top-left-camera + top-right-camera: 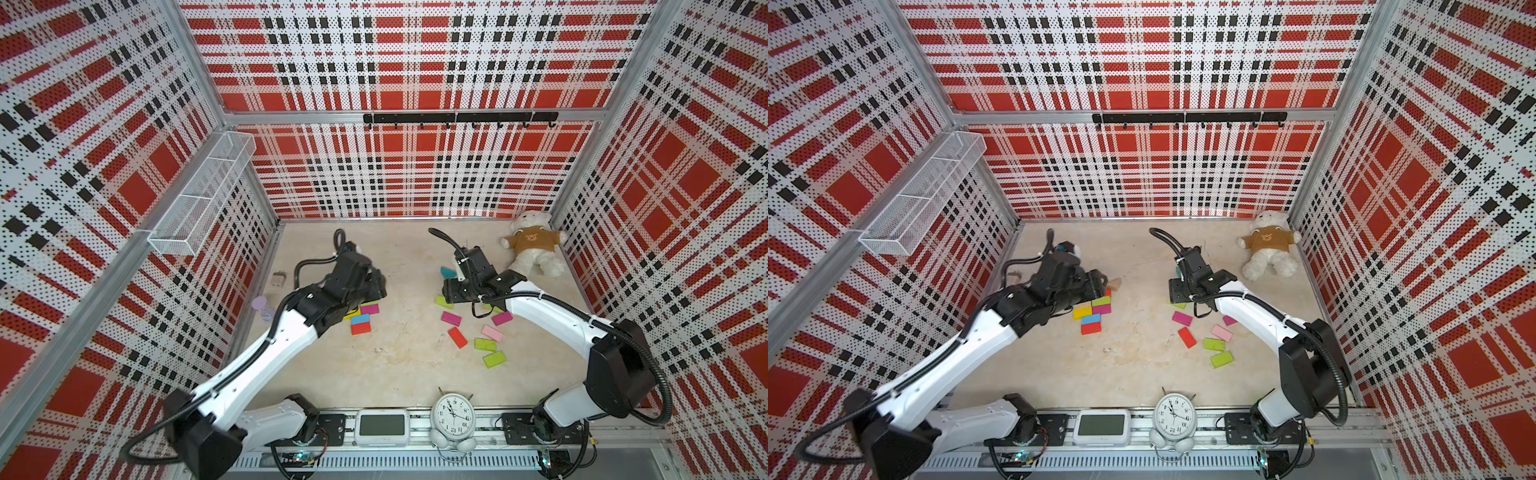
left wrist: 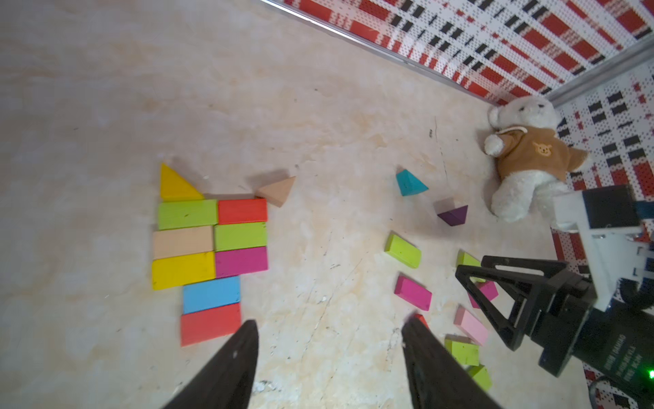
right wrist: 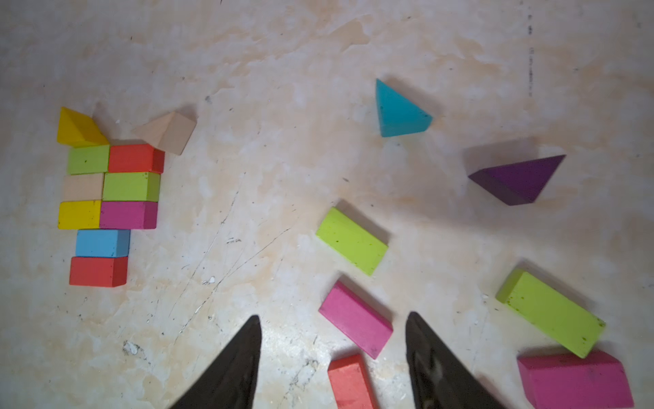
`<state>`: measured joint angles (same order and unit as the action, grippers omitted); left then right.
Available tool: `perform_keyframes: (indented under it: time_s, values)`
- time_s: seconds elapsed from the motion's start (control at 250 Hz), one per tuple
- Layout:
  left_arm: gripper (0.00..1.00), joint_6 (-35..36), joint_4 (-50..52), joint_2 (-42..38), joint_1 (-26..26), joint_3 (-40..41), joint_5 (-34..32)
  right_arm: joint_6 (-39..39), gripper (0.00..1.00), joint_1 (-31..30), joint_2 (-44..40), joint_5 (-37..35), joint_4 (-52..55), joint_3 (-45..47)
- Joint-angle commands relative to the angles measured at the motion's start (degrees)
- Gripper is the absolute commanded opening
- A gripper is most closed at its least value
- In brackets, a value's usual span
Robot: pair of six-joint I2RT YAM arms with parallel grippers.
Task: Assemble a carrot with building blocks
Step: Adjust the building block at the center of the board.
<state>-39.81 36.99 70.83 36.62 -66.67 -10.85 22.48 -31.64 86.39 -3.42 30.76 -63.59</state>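
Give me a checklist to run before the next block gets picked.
1. Left gripper open and empty: ok.
2. Right gripper open and empty: ok.
3. Assembled rows touching, none toppled: ok.
4. Tan triangle seated squarely like the yellow triangle: not ok, askew at the red block's corner.
5. Lime green block clear of the magenta block beside it: cannot tell, they overlap in the right wrist view.
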Motion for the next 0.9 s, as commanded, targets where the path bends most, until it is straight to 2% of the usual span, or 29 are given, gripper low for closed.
perform_keyframes:
  time_s: [0.0,0.256,0.332,0.452,0.62,0.78,0.896]
  values:
    - [0.68,2.6,-6.1,6.8,1.8,-5.0,-0.5,-0.7,0.67,3.1,-2.3,2.8,-6.0,1.7]
    - [0.68,3.4,-10.1,25.0,3.9,-19.1,4.6,-2.3,0.67,12.5,0.3,7.9,-6.1,1.6]
    - [0.69,3.4,-10.4,28.8,4.1,-22.2,5.3,-3.9,0.68,13.7,1.9,8.5,-5.4,0.1]
    - [0.71,2.7,-12.8,32.7,2.9,-24.1,6.6,-7.6,0.7,13.6,7.0,8.4,-3.4,-4.0]
    - [0.71,1.0,-15.5,37.1,-0.3,-26.9,11.5,-8.7,0.69,12.8,16.1,7.9,0.0,-11.5]
    - [0.71,1.8,-15.3,38.2,-2.9,-27.4,13.5,-10.7,0.69,7.1,21.6,3.7,4.7,-16.8]
    - [0.71,1.7,-16.8,37.1,-5.1,-24.4,14.7,-9.9,0.69,4.2,23.2,3.9,6.0,-17.1]
